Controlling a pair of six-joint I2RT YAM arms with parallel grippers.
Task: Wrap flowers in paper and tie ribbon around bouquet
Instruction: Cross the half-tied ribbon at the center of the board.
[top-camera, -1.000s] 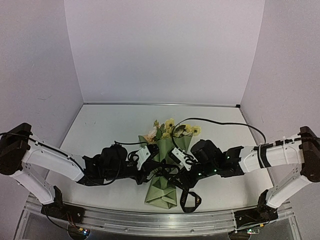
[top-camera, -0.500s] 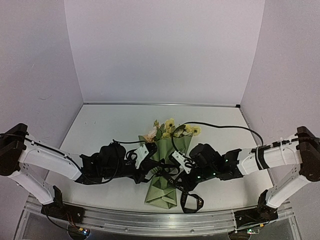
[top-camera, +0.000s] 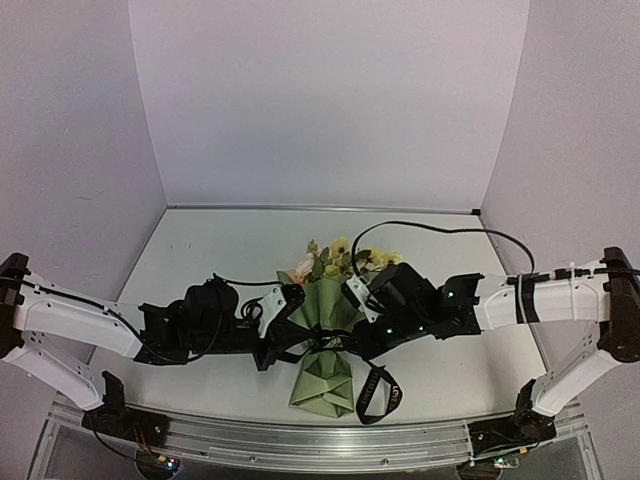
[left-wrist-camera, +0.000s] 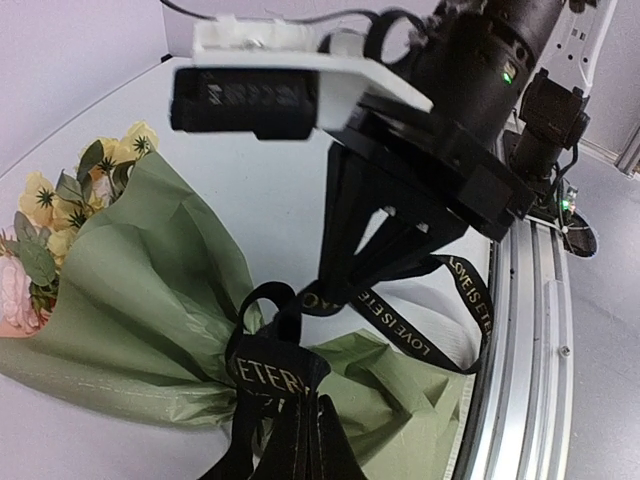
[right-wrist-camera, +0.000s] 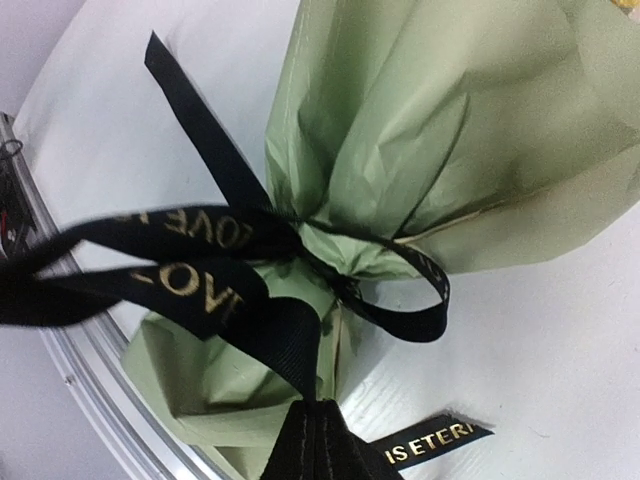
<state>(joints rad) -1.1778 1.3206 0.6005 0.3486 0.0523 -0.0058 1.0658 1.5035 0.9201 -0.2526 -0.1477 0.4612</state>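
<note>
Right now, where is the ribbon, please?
In the top view the ribbon circles the waist of the bouquet at front centre, its loose loop trailing right toward the near rail.

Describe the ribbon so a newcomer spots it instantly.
At the near middle of the white table lies an olive-wrapped bouquet. The ribbon cinches its narrow waist, one tail looping toward the near edge. It alone is a flat black strip with pale lettering.

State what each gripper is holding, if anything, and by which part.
The left gripper pinches a strand of the ribbon right by its knot at the narrow waist of the bouquet; the right gripper pinches another strand there.
</note>
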